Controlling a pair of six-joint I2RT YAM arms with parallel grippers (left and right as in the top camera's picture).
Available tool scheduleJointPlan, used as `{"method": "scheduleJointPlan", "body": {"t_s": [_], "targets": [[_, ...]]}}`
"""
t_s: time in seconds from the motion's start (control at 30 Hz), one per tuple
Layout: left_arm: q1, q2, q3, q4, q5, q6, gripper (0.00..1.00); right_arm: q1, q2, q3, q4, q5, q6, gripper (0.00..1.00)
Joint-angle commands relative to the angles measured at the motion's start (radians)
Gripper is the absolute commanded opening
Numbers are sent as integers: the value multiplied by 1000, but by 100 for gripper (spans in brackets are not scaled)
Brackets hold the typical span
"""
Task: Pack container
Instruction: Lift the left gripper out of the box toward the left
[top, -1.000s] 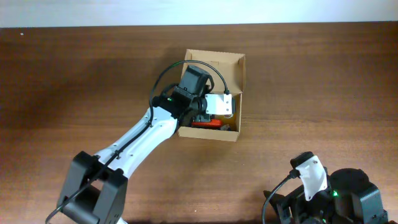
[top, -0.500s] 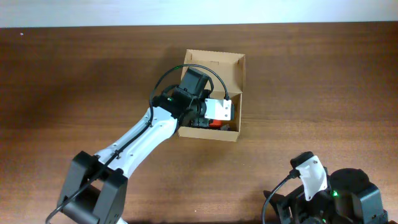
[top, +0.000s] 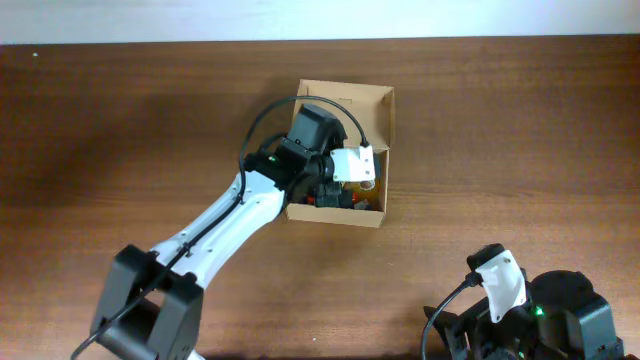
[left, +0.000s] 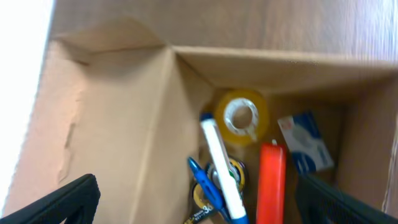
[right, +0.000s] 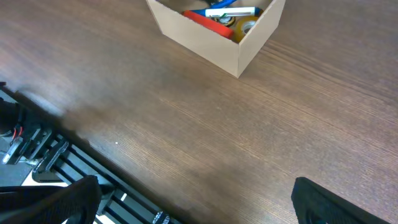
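Hanging wide over container (top: 345, 93), left pincer (left: 199, 202), cardboard walls close beside

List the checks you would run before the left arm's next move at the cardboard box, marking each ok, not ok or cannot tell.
1. Left gripper open and empty: ok, nothing between its fingers.
2. Red marker, white pen and tape roll inside the container: ok.
3. Flap lid standing open: ok.
4. Contents below the rim: cannot tell, the left arm hides much of the container from above.
5. Right gripper open, well away from the container: ok.
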Motion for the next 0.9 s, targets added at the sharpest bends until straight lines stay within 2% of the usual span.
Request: {"method": "scheduleJointPlan", "body": {"t_s": [0.0, 0.23, 0.33, 0.57, 0.83, 0.87], "targets": [[25, -99, 81, 4, 4, -182, 100, -1, -3, 1, 4, -10, -6, 99], [142, -129, 154, 32, 4, -498, 100, -1, -3, 1, 4, -10, -6, 99], [204, -129, 160, 37, 4, -583, 100, -1, -3, 1, 4, -10, -6, 99], [292, -129, 160, 14, 4, -618, 100, -1, -3, 1, 4, -10, -6, 99], [328, -129, 160, -28, 7, -631, 99, -1, -3, 1, 8, -19, -6, 99], [329, -129, 160, -31, 7, -631, 84, -1, -3, 1, 7, -40, -3, 99]]}}
